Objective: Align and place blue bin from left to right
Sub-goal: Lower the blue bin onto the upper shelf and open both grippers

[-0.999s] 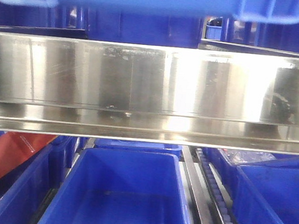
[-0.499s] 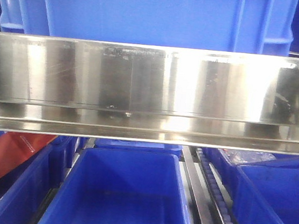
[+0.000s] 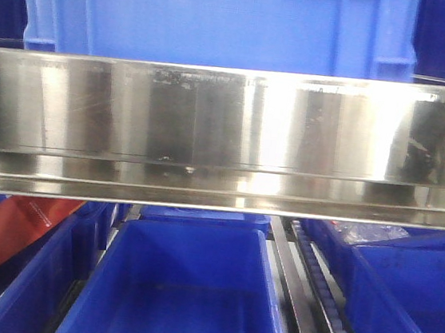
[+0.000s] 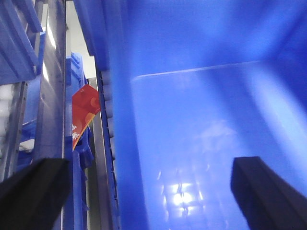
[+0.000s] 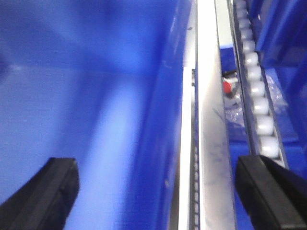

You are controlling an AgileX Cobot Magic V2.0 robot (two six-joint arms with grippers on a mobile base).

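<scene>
Now blue bin (image 3: 223,22) above steel rail (image 3: 227,127), tools straddling walls.

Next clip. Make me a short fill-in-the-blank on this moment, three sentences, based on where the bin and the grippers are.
1. In the front view, the blue bin stands behind a shiny ____ rail.
2. In the left wrist view, the flat packet beside the bin's wall is ____ in colour.
3. In the right wrist view, a row of ____ rollers runs along the right of the bin.

Missing words: metal; red; white
</scene>
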